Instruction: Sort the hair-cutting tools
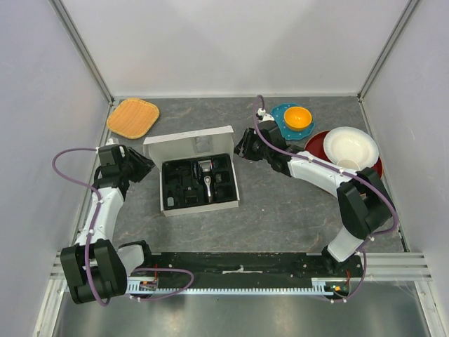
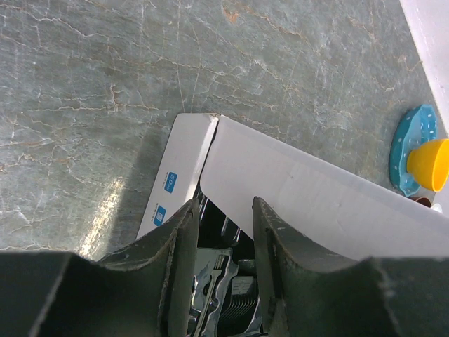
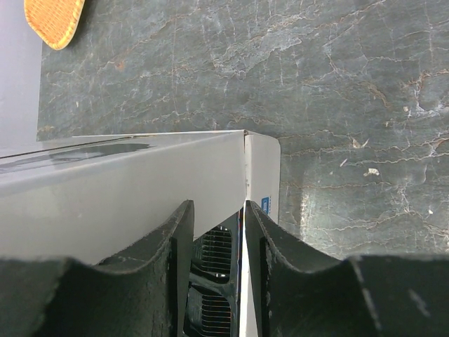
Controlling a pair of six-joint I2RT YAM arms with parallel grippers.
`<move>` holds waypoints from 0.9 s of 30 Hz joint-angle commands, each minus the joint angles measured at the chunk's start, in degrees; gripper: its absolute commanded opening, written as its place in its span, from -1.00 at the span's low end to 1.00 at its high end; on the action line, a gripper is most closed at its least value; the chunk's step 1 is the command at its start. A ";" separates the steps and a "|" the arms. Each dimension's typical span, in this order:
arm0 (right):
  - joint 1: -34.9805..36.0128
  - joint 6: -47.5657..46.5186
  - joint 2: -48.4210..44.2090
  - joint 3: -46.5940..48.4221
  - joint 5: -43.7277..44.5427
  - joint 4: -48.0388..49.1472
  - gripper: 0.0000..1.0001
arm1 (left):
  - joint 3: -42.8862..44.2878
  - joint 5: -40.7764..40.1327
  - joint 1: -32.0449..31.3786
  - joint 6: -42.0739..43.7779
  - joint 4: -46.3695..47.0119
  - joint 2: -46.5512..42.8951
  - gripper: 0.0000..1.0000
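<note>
Marbled grey tabletop (image 1: 295, 210), slim black-and-silver clipper (image 1: 208, 181)

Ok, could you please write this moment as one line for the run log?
left gripper: open, at box left side | right gripper: open, at box right side | clipper: in box | lid: up

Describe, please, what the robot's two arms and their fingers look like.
The left arm and right arm are alike: white links joined by chunky black joints, each trailed by a looping purple cable. The left fingers and right fingers are dark, matte, tapering wedges with rough, worn edges.
</note>
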 commanded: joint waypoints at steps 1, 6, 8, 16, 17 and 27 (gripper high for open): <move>0.34 0.60 -0.65 -0.11 -0.26 1.59 -0.15 | -0.66 2.55 -0.17 1.06 2.83 0.01 -0.15; 0.43 0.69 -0.56 -0.82 -0.88 2.21 -0.17 | -1.36 2.02 -0.17 0.88 2.83 -0.07 -0.15; 0.34 0.69 -0.56 -0.99 -1.05 2.38 -0.17 | -1.63 1.76 -0.17 0.79 2.74 -0.16 -0.16; 0.35 0.86 -0.65 -2.14 -1.23 2.82 -0.17 | -2.50 -0.09 -0.08 0.44 2.39 -0.43 -0.17; 0.52 0.69 -0.65 -2.40 -1.40 3.17 -0.17 | -2.59 -0.09 -0.26 0.44 2.39 -0.51 -0.17; 1.13 0.07 0.14 -1.96 -3.78 4.14 -0.19 | -2.85 0.96 -0.17 0.27 3.27 -0.95 -0.18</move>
